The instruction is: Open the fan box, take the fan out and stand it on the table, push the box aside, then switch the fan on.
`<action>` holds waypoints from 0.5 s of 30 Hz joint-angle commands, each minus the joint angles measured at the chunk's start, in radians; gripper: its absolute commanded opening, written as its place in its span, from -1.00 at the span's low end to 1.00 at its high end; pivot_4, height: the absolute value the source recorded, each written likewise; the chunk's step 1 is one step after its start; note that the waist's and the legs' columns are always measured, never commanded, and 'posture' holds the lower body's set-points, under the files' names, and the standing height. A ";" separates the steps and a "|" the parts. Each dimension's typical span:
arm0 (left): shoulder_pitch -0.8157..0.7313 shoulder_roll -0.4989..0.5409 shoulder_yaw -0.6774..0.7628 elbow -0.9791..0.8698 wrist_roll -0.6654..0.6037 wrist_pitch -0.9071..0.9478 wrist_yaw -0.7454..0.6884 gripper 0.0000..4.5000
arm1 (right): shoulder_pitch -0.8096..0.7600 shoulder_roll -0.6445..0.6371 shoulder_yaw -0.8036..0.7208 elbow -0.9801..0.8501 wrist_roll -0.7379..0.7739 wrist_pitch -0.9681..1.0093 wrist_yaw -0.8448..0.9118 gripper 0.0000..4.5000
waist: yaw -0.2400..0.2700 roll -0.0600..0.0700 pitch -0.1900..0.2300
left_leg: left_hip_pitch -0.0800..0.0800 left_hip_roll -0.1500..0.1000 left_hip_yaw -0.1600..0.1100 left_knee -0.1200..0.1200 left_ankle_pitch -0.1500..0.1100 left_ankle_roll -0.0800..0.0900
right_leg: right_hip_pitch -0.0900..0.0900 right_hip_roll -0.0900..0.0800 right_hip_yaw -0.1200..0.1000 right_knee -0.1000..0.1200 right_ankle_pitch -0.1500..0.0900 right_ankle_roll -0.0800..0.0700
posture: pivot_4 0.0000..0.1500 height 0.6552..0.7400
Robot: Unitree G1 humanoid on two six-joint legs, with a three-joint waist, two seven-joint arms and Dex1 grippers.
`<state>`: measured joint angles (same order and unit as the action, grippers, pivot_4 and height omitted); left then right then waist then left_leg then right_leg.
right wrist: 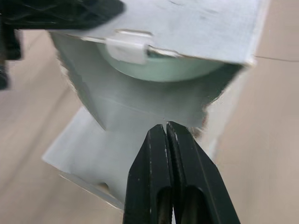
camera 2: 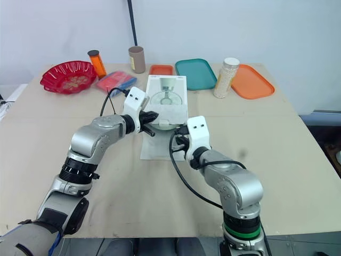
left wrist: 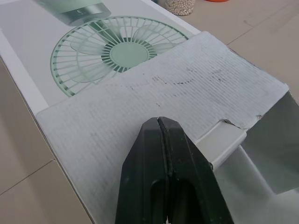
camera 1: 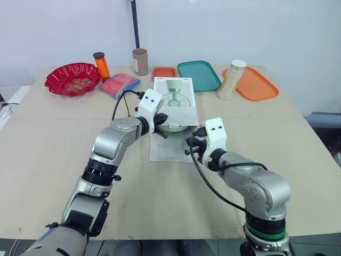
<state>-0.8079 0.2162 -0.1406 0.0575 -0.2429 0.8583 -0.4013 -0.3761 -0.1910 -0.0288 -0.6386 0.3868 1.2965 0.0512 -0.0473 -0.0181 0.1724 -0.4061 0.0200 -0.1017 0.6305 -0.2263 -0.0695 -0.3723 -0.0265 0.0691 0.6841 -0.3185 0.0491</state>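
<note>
While each pincer is clenched, its two black fingers pressed together with nothing between them, both are at work at the near, open end of the fan box (camera 1: 176, 96). The left gripper (left wrist: 160, 120) rests its tip on the grey inner face of the upper flap (left wrist: 154, 93), which is turned back toward the printed top. The right gripper (right wrist: 167, 124) points into the mouth just above the lower flap (right wrist: 88, 154), which lies spread on the table (camera 1: 64, 138) toward the near side. Within the mouth the pale green fan (right wrist: 159, 67) shows, inside the box and not yet drawn out. The box itself lies flat in the middle of the table. By my reading the opening step is as good as done and the taking-out is about to begin. That calls for the right fingers to part and reach into the mouth for a hold on the fan's rim, with the left pinning the flap so the light box does not slide along with it.
</note>
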 commanded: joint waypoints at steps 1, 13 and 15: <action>0.005 0.001 0.005 -0.017 0.005 -0.001 -0.004 -1.00 | 0.020 -0.021 -0.022 -0.064 -0.013 0.013 -0.007 -0.97 | 0.000 0.000 0.000 | 0.000 0.000 0.000 0.000 0.000 0.000 | 0.000 0.000 0.000 0.000 0.000 0.000 | 1.00 1.00; 0.005 0.001 0.005 -0.016 0.006 -0.002 -0.004 -1.00 | -0.029 -0.106 -0.013 0.165 -0.098 -0.210 0.042 -0.97 | 0.000 0.000 0.000 | 0.000 0.000 0.000 0.000 0.000 0.000 | 0.000 0.000 0.000 0.000 0.000 0.000 | 1.00 1.00; 0.005 0.000 0.006 -0.017 0.005 -0.002 -0.002 -1.00 | -0.054 -0.121 0.008 0.220 -0.121 -0.265 0.060 -0.97 | 0.000 0.000 0.000 | 0.000 0.000 0.000 0.000 0.000 0.000 | 0.000 0.000 0.000 0.000 0.000 0.000 | 1.00 1.00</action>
<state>-0.8063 0.2159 -0.1405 0.0575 -0.2430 0.8566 -0.4018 -0.4002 -0.2965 -0.0366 -0.4436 0.2889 1.1040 0.0903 -0.0475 -0.0180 0.1724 -0.4058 0.0199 -0.1012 0.6302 -0.2263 -0.0694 -0.3723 -0.0263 0.0695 0.6841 -0.3185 0.0491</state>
